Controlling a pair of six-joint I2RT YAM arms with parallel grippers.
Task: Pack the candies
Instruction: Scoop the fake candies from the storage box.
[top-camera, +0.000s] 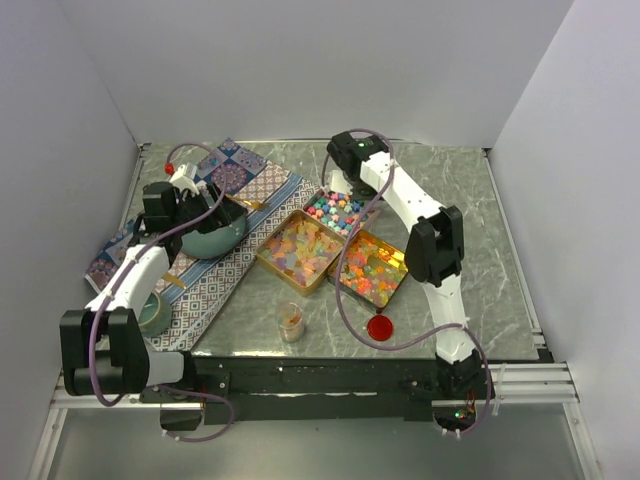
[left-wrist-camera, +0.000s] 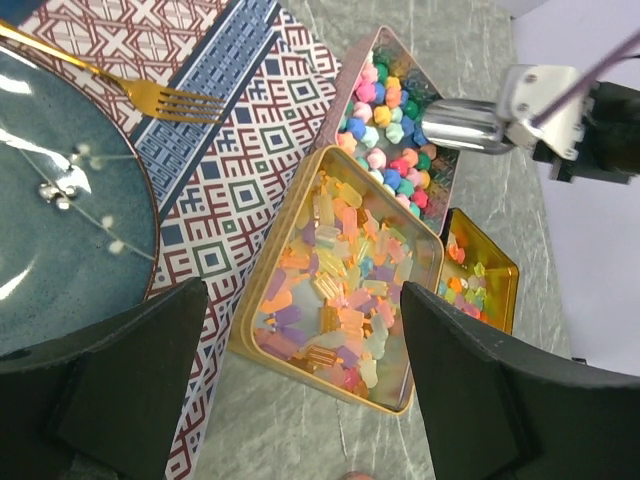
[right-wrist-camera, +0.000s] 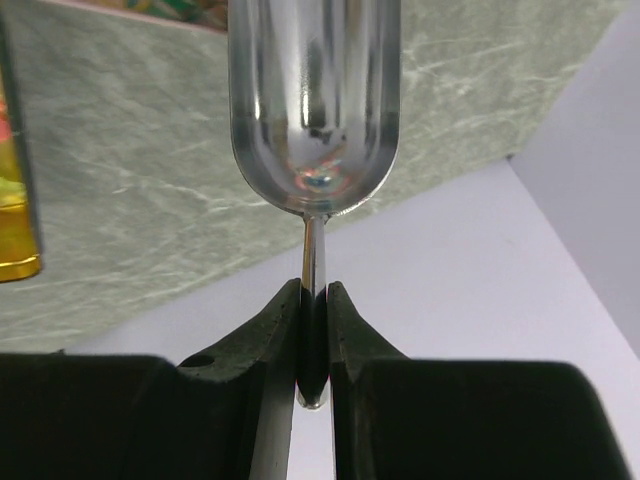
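The right gripper (right-wrist-camera: 313, 300) pinched the shiny metal scoop's (right-wrist-camera: 314, 100) thin handle, likely to dig the pastel candies (left-wrist-camera: 395, 140) at twelve o'clock; the left gripper (left-wrist-camera: 310, 375) hung open.

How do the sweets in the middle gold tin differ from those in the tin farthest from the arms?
The middle sweets are see-through yellow, pink and orange; the far sweets are solid pastel pink, blue, green and white. The middle ones look longish, the far ones small and rounded. A metal scoop hangs at the far tin, none at the middle tin. Both lots lie loose in open tins.
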